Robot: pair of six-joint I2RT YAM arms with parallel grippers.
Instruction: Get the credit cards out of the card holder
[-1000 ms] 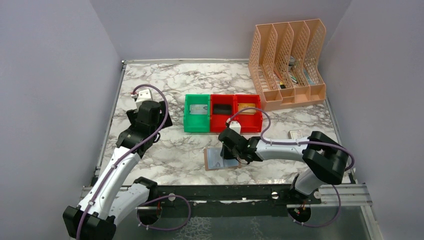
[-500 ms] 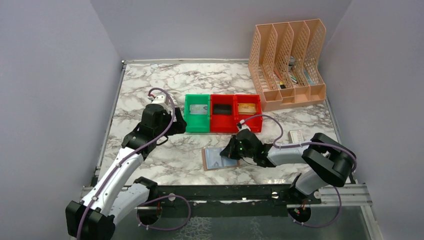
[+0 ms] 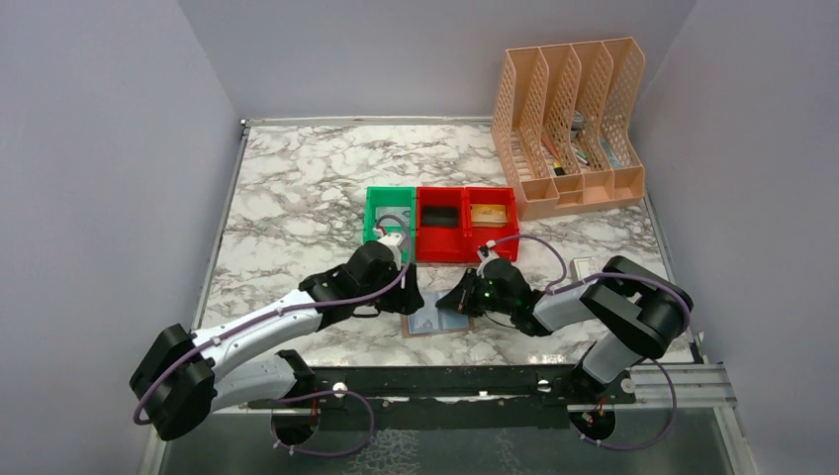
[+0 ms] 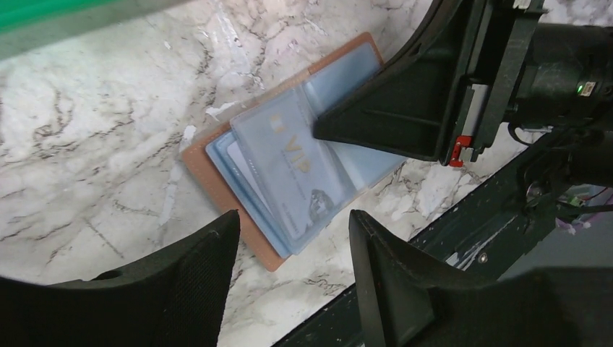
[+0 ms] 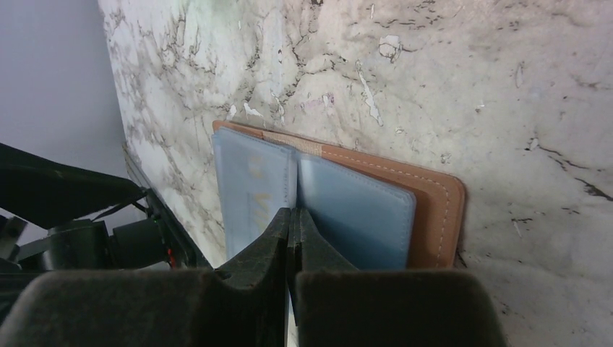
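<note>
While the right gripper (image 5: 293,217) rests its closed jaws on the open card holder (image 5: 358,210) on the table (image 3: 297,198), the left gripper (image 4: 293,246) hangs above, jaws spread; credit cards (image 4: 289,166) sit inside

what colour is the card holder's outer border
Tan brown; the card holder shows it best in the right wrist view.

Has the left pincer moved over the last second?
Yes: the left pincer went from left of the green bin to its near side, now above the card holder.
</note>
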